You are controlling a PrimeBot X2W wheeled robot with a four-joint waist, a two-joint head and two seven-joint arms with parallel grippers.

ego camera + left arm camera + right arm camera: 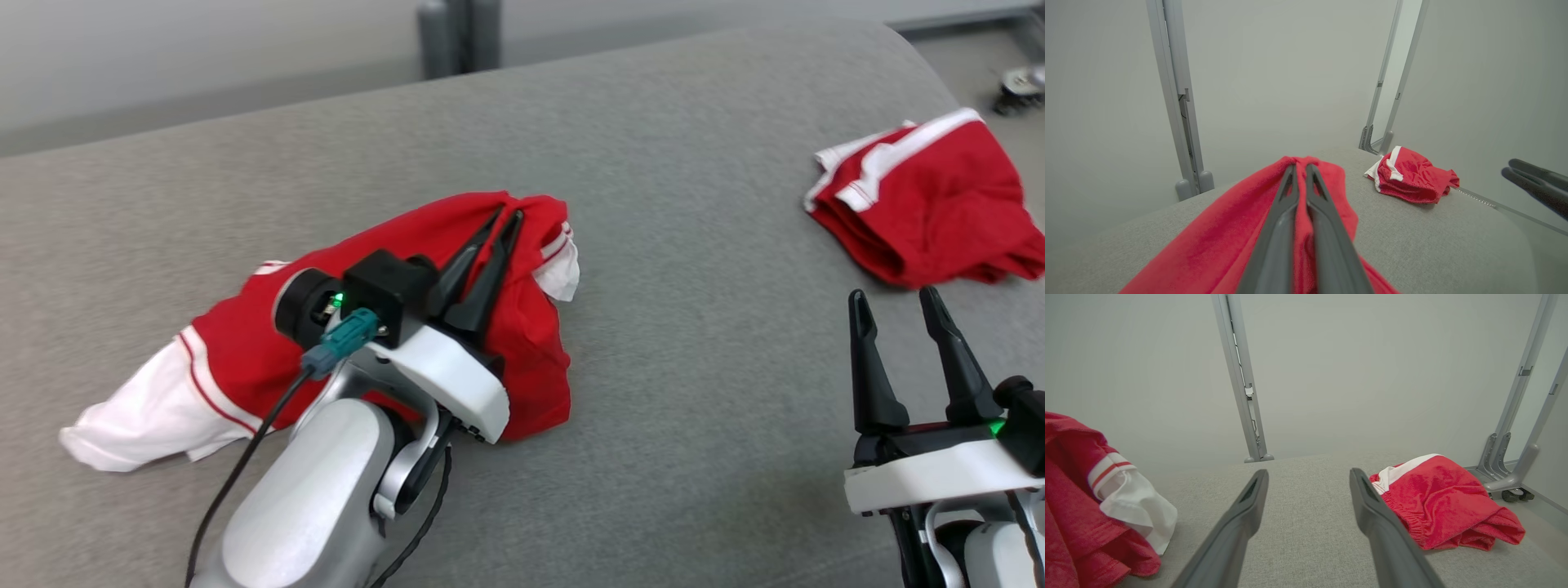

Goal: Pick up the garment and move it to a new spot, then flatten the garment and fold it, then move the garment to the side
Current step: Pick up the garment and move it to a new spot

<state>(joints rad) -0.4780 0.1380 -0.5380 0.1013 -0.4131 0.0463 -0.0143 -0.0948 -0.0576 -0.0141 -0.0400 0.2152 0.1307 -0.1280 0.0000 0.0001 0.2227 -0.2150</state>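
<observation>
Left pincer [508,215] pinches red garment [237,351] on grey cushion [653,204].

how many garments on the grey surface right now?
2. A red-and-white shirt at the left, pinched in the shut left gripper; a crumpled red garment with white trim at the far right, beyond the open right gripper. More could be hidden under the folds.

Rounded glossy silver-white left forearm [310,490], black cable [255,439] with teal plug [347,336] at its twelve o'clock, white-housed left gripper [508,214] and right gripper [892,296], long dark tapered fingers [869,376], green lights [336,300]
</observation>
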